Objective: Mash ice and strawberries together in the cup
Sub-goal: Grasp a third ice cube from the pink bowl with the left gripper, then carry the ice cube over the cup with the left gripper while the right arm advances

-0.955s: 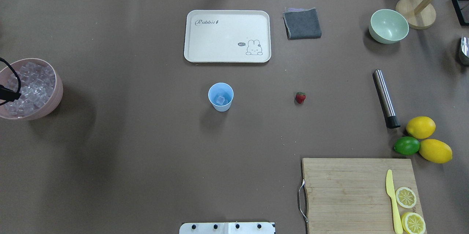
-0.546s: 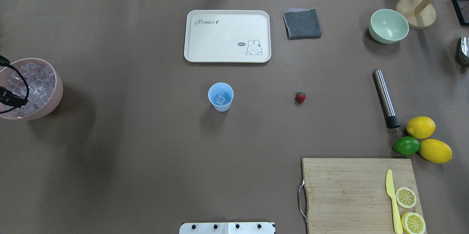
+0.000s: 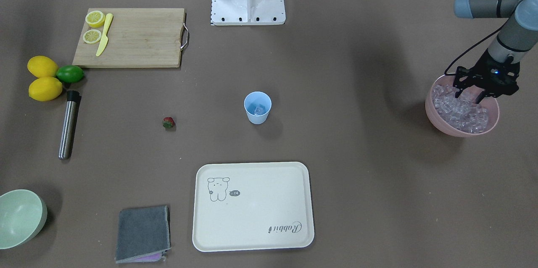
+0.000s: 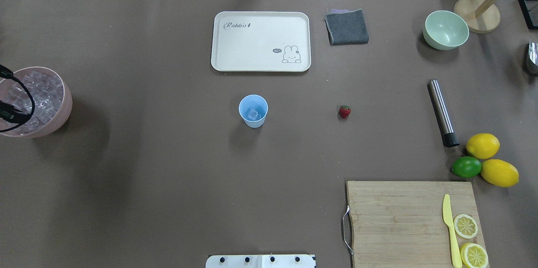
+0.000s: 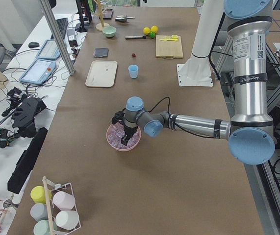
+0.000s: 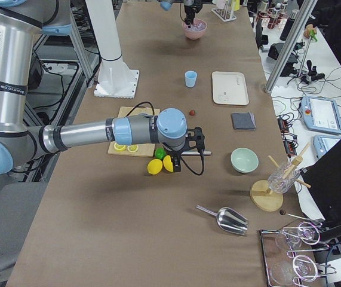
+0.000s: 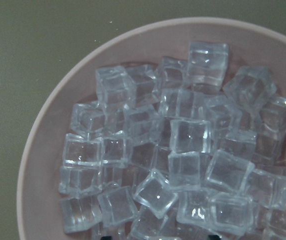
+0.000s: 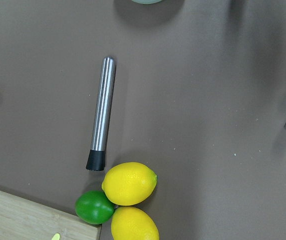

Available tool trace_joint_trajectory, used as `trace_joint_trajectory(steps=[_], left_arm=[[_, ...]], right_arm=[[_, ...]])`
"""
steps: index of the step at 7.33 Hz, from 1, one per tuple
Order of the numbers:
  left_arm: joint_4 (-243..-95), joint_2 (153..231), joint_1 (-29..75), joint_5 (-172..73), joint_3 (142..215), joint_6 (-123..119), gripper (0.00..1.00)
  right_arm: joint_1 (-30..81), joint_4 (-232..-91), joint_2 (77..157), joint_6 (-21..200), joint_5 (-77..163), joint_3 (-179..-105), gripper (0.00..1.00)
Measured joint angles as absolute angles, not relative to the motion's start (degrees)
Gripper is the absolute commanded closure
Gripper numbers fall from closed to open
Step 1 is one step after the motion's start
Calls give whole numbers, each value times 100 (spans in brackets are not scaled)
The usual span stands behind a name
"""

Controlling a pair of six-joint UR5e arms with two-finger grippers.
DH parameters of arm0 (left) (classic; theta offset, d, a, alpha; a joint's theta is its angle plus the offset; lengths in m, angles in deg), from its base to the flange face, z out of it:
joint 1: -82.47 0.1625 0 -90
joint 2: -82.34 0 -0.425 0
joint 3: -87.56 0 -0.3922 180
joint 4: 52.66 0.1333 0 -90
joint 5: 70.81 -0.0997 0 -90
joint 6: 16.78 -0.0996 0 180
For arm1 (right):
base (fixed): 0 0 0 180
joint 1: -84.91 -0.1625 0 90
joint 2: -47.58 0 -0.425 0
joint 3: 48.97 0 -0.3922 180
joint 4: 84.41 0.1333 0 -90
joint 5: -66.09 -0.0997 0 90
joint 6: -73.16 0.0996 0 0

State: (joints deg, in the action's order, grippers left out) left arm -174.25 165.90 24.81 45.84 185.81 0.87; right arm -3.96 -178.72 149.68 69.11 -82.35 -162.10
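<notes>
My left end effector (image 3: 469,93) hangs open over the ice (image 7: 183,150) in the pink bowl (image 3: 458,132), gripping nothing visible; one cube (image 4: 252,114) sits in the cup (image 4: 253,122), the strawberry (image 4: 344,111) lies on the surface (image 4: 168,175), and mashing is unstarted.

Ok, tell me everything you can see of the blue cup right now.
The cup is small and pale blue, looks like plain plastic, tapers toward its base and has no handle. It stands upright and open on the brown table, near its middle, on the robot's side of the cream tray. At least one clear ice cube lies at its bottom; otherwise it looks empty. The strawberry lies apart from it, toward the robot's right. Only the table and the ice touch the cup.
</notes>
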Motion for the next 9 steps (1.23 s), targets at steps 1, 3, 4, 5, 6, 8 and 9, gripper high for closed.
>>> trace_joint_trajectory(steps=[1, 3, 4, 5, 6, 8, 9], left_arm=[[-17410, 16597, 2478, 4597, 18599, 73, 100], [-17223, 16604, 2417, 4765, 18817, 18, 100], [-16974, 16638, 2313, 4976, 19060, -69, 100], [-16610, 16775, 2209, 5169, 19360, -114, 100], [-16232, 17119, 2195, 5331, 19604, 82, 100], [-15800, 18106, 2525, 5666, 19700, 991, 100], [-15553, 18690, 2806, 5782, 19661, 1494, 100]], right_arm=[[-399, -17872, 14969, 6911, -8236, -16216, 0], [-403, -17872, 14971, 6911, -8236, -16227, 0], [-403, -17872, 14973, 6911, -8236, -16231, 0], [-403, -17872, 14975, 6911, -8236, -16233, 0], [-403, -17870, 14974, 6911, -8236, -16237, 0], [-382, -17864, 14907, 6938, -8242, -16242, 0], [-326, -17861, 14791, 7062, -8256, -16243, 0]])
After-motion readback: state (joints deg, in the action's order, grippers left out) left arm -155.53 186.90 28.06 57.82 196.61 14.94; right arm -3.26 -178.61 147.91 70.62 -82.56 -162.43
